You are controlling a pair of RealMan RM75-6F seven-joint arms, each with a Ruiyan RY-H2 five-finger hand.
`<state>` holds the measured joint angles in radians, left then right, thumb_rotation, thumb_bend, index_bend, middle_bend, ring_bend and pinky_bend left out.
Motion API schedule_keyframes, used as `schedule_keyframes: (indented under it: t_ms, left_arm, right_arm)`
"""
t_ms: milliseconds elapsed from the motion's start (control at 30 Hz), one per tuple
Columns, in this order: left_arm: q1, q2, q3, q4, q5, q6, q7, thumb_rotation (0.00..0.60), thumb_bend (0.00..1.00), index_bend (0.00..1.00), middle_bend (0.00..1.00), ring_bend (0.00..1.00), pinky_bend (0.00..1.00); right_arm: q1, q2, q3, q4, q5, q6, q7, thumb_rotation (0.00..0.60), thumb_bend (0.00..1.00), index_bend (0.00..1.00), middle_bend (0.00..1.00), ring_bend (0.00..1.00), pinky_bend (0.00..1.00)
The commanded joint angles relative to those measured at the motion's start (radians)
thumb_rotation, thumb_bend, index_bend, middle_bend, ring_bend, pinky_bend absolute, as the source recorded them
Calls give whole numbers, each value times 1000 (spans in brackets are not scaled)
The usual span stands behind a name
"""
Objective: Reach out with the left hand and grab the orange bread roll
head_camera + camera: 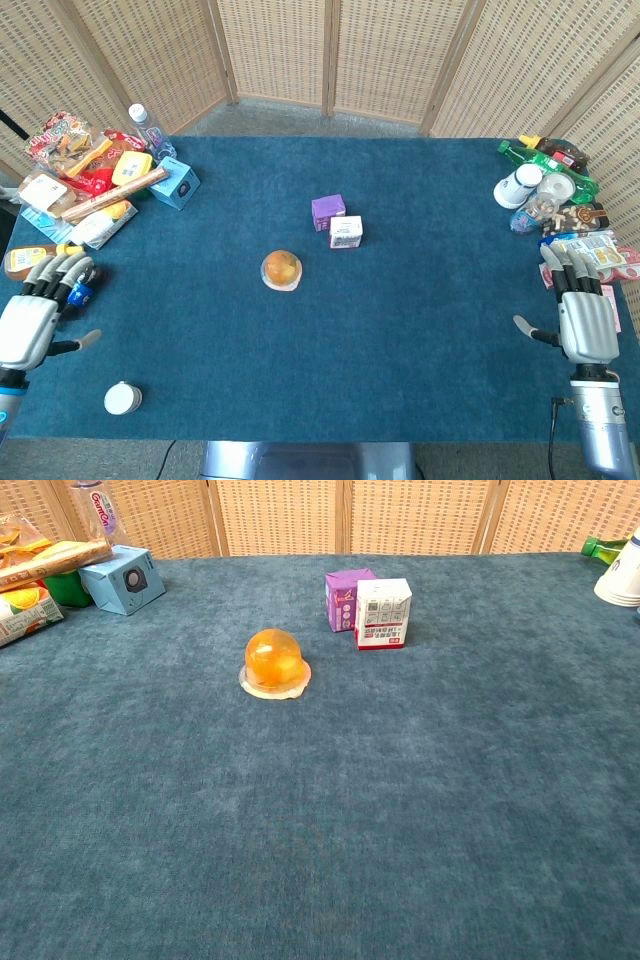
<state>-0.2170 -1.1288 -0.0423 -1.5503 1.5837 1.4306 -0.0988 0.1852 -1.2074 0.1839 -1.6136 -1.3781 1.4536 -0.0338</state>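
The orange bread roll (282, 269) sits on a pale round wrapper near the middle of the blue table, and it also shows in the chest view as the orange bread roll (274, 660). My left hand (32, 318) hovers at the table's left edge, far to the left of the roll, fingers spread and empty. My right hand (582, 314) stays at the right edge, also spread and empty. Neither hand shows in the chest view.
A purple box (328, 211) and a white carton (346, 232) stand just behind the roll. A snack pile with a light blue box (174, 182) fills the back left; cups and bottles (540, 180) crowd the back right. A white round lid (122, 398) lies front left.
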Motion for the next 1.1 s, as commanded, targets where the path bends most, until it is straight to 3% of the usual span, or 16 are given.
schedule_keyframes:
  t_ms: [33, 267, 467, 800, 1100]
  left_arm:
    - [-78, 12, -16, -39, -15, -120, 58, 600, 77, 24, 0, 0, 0]
    - [-267, -47, -82, -112, -147, -411, 193, 600, 77, 24, 0, 0, 0]
    - [-407, -150, -145, -107, -303, -561, 347, 600, 76, 25, 0, 0, 0]
    - [-599, -277, -209, -86, -563, -652, 558, 600, 77, 32, 0, 0, 0]
    - [-771, -352, -193, -40, -867, -660, 735, 600, 78, 35, 0, 0, 0]
  right_arm:
    - [0, 0, 0, 0, 1, -1, 0, 600, 0, 0, 0, 0, 0]
    - [-2, 2, 2, -1, 7, -1, 8, 600, 0, 0, 0, 0, 0]
    - [-2, 5, 5, 0, 13, -4, 19, 600, 0, 0, 0, 0, 0]
    - [-2, 9, 8, 3, 17, -11, 39, 600, 0, 0, 0, 0, 0]
    - [-2, 12, 10, 3, 20, -15, 53, 600, 0, 0, 0, 0, 0]
